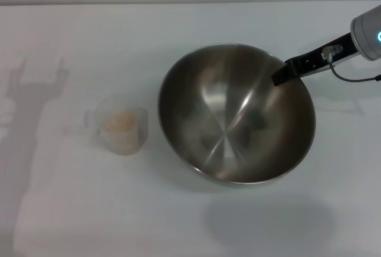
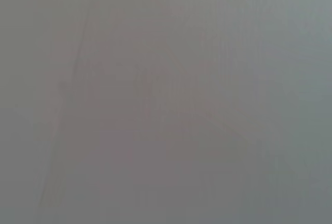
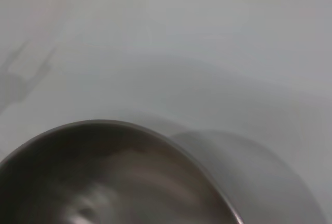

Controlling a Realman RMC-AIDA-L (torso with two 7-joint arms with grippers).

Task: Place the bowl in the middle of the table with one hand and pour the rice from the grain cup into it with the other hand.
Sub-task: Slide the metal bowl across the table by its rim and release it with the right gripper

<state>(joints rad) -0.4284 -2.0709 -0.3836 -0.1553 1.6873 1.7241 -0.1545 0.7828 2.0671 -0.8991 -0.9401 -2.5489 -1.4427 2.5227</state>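
The steel bowl (image 1: 235, 129) is near the middle of the white table (image 1: 190, 31). It looks raised and tilted, and its shadow falls on the table in front of it. My right gripper (image 1: 278, 78) reaches in from the right and clamps the bowl's far right rim, with one dark finger inside the wall. In the right wrist view the bowl's rim (image 3: 129, 128) shows close up. The grain cup (image 1: 122, 129) stands upright to the left of the bowl, with rice (image 1: 119, 123) in it. The left wrist view shows only a blank grey surface.
An arm's shadow (image 1: 33, 90) lies on the tabletop at the far left, beyond the cup. A grey cable (image 1: 351, 78) loops from the right wrist. The table's back edge (image 1: 190, 2) runs along the top of the head view.
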